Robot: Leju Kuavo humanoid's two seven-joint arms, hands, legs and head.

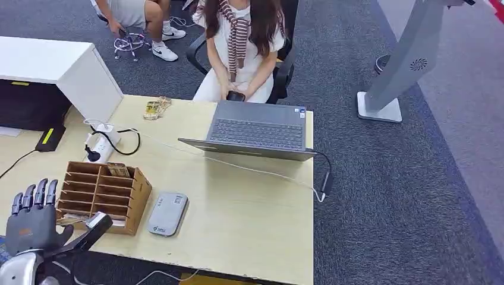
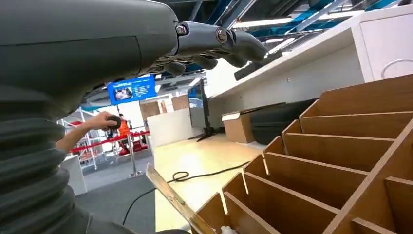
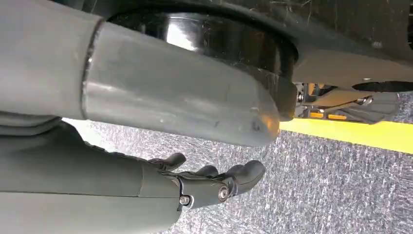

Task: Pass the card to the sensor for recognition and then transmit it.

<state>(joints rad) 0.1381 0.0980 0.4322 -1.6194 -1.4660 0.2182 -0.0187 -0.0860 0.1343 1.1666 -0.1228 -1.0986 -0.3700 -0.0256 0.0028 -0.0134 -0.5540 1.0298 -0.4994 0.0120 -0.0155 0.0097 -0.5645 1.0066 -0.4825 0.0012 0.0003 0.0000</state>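
Tabletop (image 1: 249, 219) carries laptop (image 1: 258, 132) at 12, rack (image 1: 101, 191) at 9, sensor (image 1: 167, 214) just beside it. Left hand (image 1: 32, 222) at 8, fingers (image 1: 35, 193) spread, empty, card (image 2: 173, 197) near rack edge. Right hand (image 3: 209, 183) empty, fingers slightly curled.

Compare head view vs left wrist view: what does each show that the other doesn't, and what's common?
Head view alone: the grey card reader lying on the desk beside the organizer, the open laptop, the power strip, and a seated person behind the desk.

Left wrist view alone: the hall behind with a blue screen.

Both: the left hand, fingers spread and holding nothing, and the wooden slotted organizer right next to it, with a thin card sticking out at its near corner.
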